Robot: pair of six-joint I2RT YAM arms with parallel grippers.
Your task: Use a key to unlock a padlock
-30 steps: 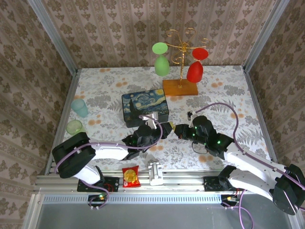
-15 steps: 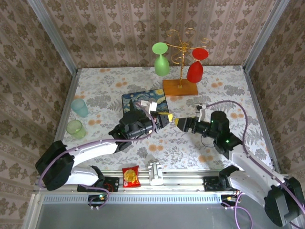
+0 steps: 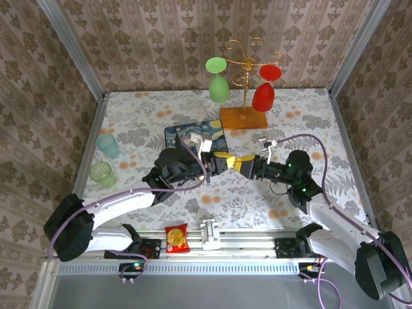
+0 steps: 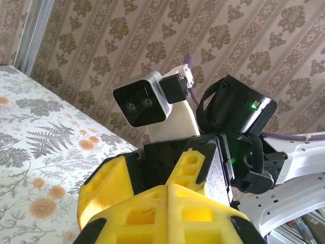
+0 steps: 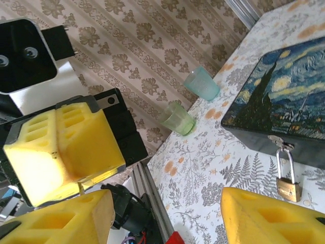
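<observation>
Your arms now meet nearly tip to tip, left gripper (image 3: 223, 161) closed, right gripper (image 3: 247, 165) parted; padlock (image 5: 287, 183) hangs down off box (image 5: 289, 96) front, nearer your left.

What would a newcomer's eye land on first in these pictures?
The left gripper and right gripper, both yellow-padded, meet almost tip to tip at mid-table. Behind them sits a dark box painted with a swirling starry night, a tiny brass padlock hanging at its front. At the far side, a green goblet and a red goblet hang upside down from a gold wire rack.
</observation>
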